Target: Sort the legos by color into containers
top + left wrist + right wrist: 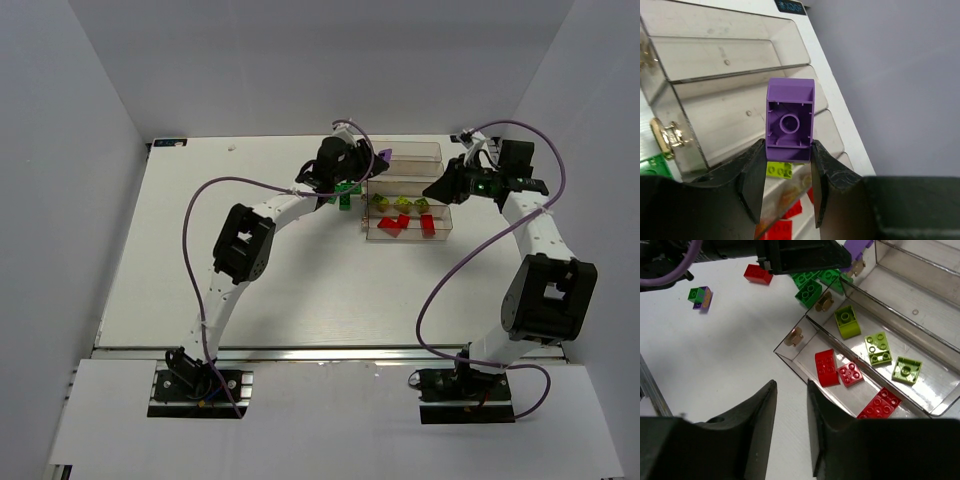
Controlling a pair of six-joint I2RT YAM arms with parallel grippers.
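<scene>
Our left gripper [788, 155] clasps the small purple hollow plastic brick [790, 117] by its side walls. We judge it light, rigid, probably slick. Our right gripper [791, 390] stands parted, empty.

The white table [205, 267] carries the block of clear containers [410, 153]. Green legos [812, 285] cluster at its end, a red brick [758, 274] near them, a green-and-purple pair [700, 295] farther off.

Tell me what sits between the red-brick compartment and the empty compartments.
The compartment holding three yellow-green bricks, clearest in the right wrist view.
</scene>
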